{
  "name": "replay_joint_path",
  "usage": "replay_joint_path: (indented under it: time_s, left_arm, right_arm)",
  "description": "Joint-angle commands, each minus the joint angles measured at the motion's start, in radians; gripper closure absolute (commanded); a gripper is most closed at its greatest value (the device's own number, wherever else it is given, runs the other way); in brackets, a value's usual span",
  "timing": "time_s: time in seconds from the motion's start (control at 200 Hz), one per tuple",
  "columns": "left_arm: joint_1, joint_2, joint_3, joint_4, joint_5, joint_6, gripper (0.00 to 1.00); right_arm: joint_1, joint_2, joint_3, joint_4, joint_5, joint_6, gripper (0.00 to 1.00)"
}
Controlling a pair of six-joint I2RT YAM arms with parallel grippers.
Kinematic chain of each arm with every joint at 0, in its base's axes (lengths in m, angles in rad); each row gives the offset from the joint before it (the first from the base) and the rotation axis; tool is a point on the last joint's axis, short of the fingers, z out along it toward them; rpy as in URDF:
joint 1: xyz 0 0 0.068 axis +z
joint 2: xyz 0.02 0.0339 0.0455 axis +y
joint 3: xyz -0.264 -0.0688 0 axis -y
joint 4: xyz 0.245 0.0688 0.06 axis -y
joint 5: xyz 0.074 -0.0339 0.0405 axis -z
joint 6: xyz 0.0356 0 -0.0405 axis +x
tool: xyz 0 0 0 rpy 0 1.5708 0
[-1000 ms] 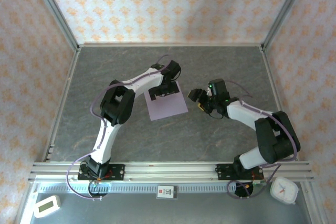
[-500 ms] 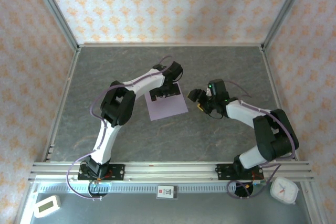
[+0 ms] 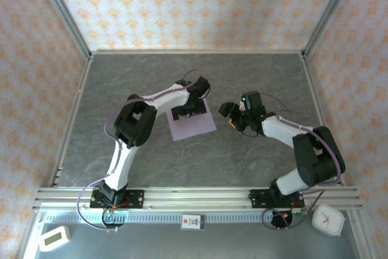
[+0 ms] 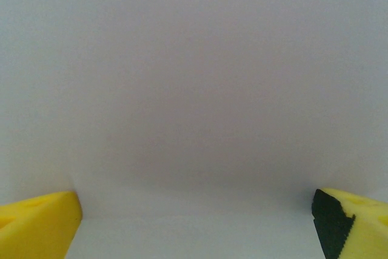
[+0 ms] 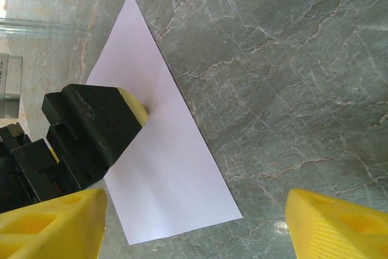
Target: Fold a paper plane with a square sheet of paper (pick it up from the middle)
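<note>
Lavender paper is the only loose thing on the grey marbled worktop (image 3: 260,77), and the left arm (image 3: 130,131) reaches to it from its base at the near left. The square sheet of paper (image 3: 197,127) lies flat near the middle of the worktop, turned a little so its edges run askew to the worktop's. The left fingers (image 3: 182,113) stand over the sheet's far-left part, pointing down at it. In the left wrist view the pale sheet (image 4: 194,89) spans the picture, with the two yellow fingertips (image 4: 36,222) far apart at the lower corners: spread wide, gripping nothing. From the right wrist view, one left finger (image 5: 130,108) brings its yellow tip down to the sheet (image 5: 170,180), seemingly touching it, though contact cannot be told for sure. Right of the sheet and apart from its edge, the right fingers (image 3: 225,110) hover over bare worktop (image 5: 291,59), aimed toward the paper. Their yellow tips (image 5: 339,222) sit well apart with nothing between them. Behind them the right arm (image 3: 303,144) bends back to its base at the near right.
</note>
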Motion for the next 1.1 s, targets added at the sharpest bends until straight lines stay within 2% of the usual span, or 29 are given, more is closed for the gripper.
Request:
replay_joint_path:
  time_s: [0.0,0.13,0.39,0.485,0.766,0.921,1.096]
  left_arm:
    - [-0.004,0.029,-0.097,-0.006,0.001,0.008,0.04]
    - [-0.007,-0.005,-0.140,0.031,0.000,0.008,0.13]
    - [-0.014,-0.083,-0.129,0.055,0.000,0.041,0.36]
    - [-0.019,-0.122,-0.104,0.058,0.008,0.057,0.50]
    - [-0.029,-0.256,-0.086,0.141,0.085,0.064,0.74]
    - [-0.031,-0.350,-0.162,0.290,0.183,0.032,0.77]
    - [-0.033,-0.466,-0.411,0.709,0.377,-0.063,0.75]
  right_arm:
    - [-0.007,-0.039,-0.009,0.017,0.007,-0.005,0.23]
    - [-0.006,-0.046,-0.013,0.015,0.009,-0.006,0.23]
    - [-0.007,-0.056,-0.021,0.007,0.011,-0.009,0.23]
    - [-0.006,-0.062,-0.024,0.003,0.013,-0.010,0.23]
    - [-0.006,-0.064,-0.023,-0.001,0.021,-0.009,0.23]
    - [-0.006,-0.061,-0.019,-0.001,0.027,-0.007,0.23]
    - [-0.023,-0.066,-0.006,-0.024,0.037,-0.012,0.23]
